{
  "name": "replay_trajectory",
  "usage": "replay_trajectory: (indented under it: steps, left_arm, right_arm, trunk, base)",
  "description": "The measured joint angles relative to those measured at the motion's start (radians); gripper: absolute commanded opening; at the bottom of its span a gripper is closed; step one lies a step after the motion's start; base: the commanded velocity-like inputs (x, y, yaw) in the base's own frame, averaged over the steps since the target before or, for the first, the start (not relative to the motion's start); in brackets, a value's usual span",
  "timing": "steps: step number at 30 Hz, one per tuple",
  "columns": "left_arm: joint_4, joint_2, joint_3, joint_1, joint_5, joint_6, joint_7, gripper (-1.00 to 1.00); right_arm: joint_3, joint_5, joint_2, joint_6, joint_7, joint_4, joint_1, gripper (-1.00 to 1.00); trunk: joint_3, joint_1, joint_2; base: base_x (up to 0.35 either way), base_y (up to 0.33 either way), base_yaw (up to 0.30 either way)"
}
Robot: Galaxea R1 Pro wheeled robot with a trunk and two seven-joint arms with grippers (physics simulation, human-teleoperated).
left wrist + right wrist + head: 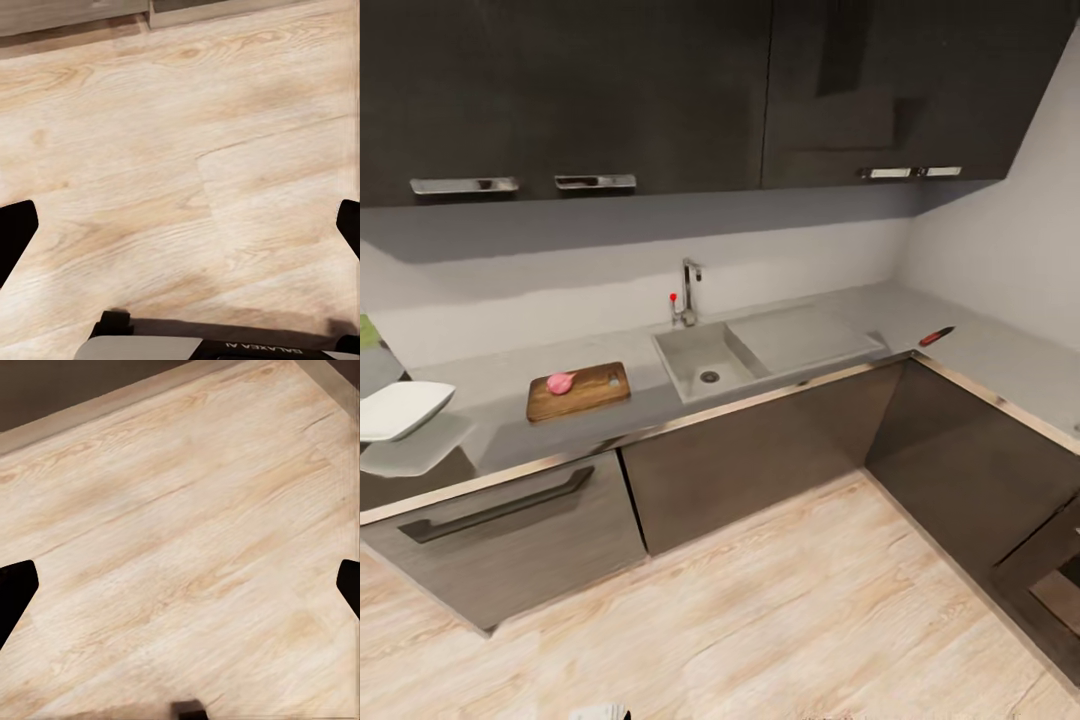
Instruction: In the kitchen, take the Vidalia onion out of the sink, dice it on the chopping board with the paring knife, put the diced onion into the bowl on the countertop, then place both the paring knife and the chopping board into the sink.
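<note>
While the head camera looks down over the kitchen corner, the onion (561, 382) lies pink and whole on the left end of the board (578, 391), which rests flat on the grey worktop (500, 395) to the left of the sink (690, 352). The board's slot hole is at its right end, toward the sink. The basin shows only its round drain (709, 377), with the drainboard (800, 338) stretching to the right and the tap (688, 291) with its red knob standing behind the basin. The knife (936, 336) lies well apart from the board, on the worktop near the inner corner of the L, past the drainboard, with its red part toward the sink. The bowl (400, 410) sits at the far left edge of the head view, left of the board and apart from it. Dark cabinets (750, 460) run below the worktop and dark wall cupboards (660, 90) above.

Both wrist views look down at pale wooden floor (180, 172). The left fingers (15, 232) stand wide apart with nothing between them, and the right fingers (16, 589) are likewise spread wide and hold nothing.
</note>
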Motion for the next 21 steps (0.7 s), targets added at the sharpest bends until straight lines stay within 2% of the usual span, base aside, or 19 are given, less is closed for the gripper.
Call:
replay_trajectory:
  steps: [21]
  left_arm:
    - [0.0,0.0,0.0,0.0,0.0,-0.009,-0.001,1.0]
  right_arm:
    - [0.0,0.0,0.0,0.0,-0.001,0.0,0.001,1.0]
  trunk:
    - [0.013,0.0,0.0]
  base:
    - [0.0,0.0,-0.257]
